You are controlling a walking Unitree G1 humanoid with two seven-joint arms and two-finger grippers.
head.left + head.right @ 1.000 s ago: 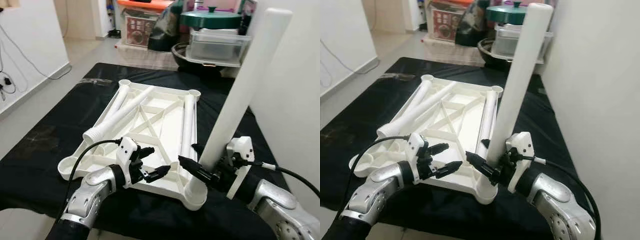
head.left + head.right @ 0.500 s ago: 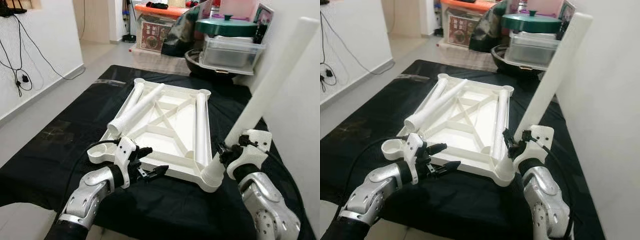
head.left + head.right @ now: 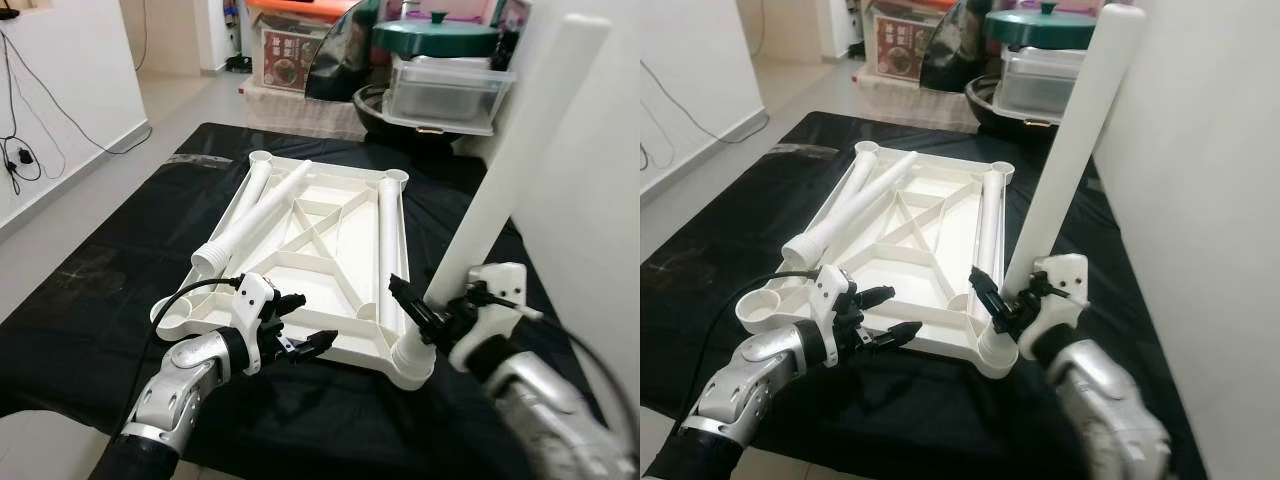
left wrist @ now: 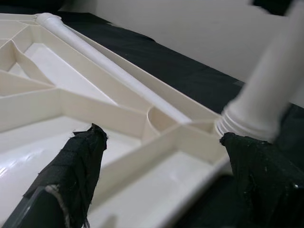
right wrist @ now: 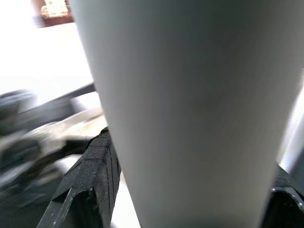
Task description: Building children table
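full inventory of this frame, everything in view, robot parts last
Tabletop: 1, white, lying underside up on the black cloth.
Loose legs: 3, white, lying on the tabletop, two crossing on its left, one along its right.
Held leg: 1, white, standing tilted in the near right corner socket.
Black cloth: 1, covering the work surface.
Clear storage bin: 1, with green pot lid on top, behind the surface.
Orange-lidded box: 1, on the floor at the back.
Cables: black, on the left wall.
Left gripper: open, at the tabletop's near edge.
Right gripper: shut on the held leg near its base.
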